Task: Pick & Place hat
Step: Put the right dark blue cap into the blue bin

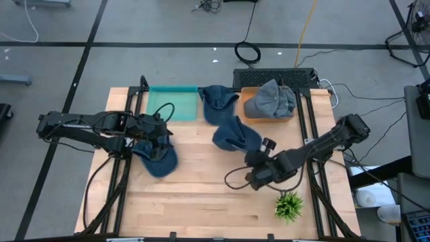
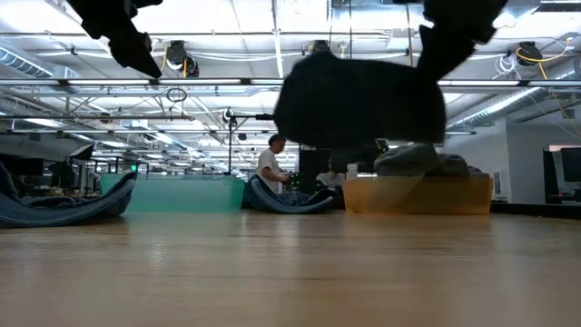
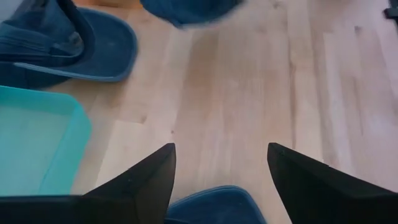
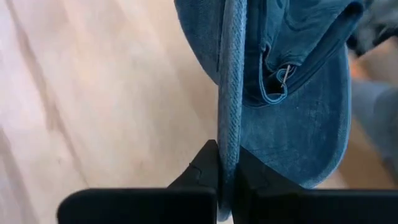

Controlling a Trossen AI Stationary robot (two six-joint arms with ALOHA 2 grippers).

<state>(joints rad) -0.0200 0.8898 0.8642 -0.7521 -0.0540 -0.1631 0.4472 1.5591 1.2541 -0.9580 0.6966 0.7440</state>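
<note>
Denim caps, four in view, lie across the table [image 1: 201, 202]: one under the left gripper [image 1: 160, 144] on the left side, one [image 1: 216, 102] at the far edge between the teal bin [image 1: 171, 104] and the orange bin [image 1: 269, 115], a grey cap [image 1: 270, 99] in the orange bin, and the carried cap [image 4: 292, 93] near the centre. Right gripper [image 4: 225, 177] is clamped fully on the brim edge of that cap, which hangs clear of the table in the low view, crown sagging beneath the grip. Left gripper stands with jaws part open and nothing between them, well above the blue cap [image 3: 214, 205] on the left side, clear of the cloth. Judgement: the caps are light, soft and floppy; only the brim has stiffness, so the brim edge is the sound place to pinch, as the right gripper does. A crown grip would likely bunch the cloth and slip. A small green plant [image 1: 289, 206] sits near the right front corner, well apart from the work.
</note>
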